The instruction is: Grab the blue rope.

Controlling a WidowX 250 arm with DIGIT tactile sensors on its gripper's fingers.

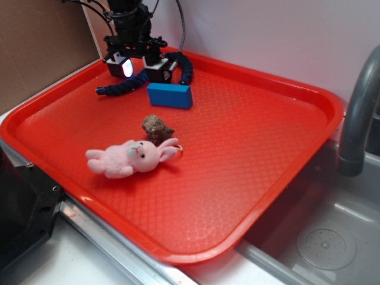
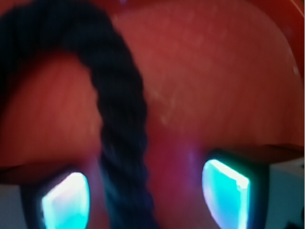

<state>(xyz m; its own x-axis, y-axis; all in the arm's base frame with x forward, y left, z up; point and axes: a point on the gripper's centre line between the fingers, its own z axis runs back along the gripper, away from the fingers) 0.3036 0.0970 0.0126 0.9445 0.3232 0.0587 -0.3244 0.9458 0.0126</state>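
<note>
Two spread fingers [image 2: 66, 200] of your gripper [image 1: 138, 66] straddle the blue rope [image 2: 121, 124] behind the blue block [image 1: 170, 95], holding nothing; closing squarely looks next.

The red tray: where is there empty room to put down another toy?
The tray is bare on its right half, right of the bunny and block. The far left corner is crowded: gripper, rope and block sit together.
</note>
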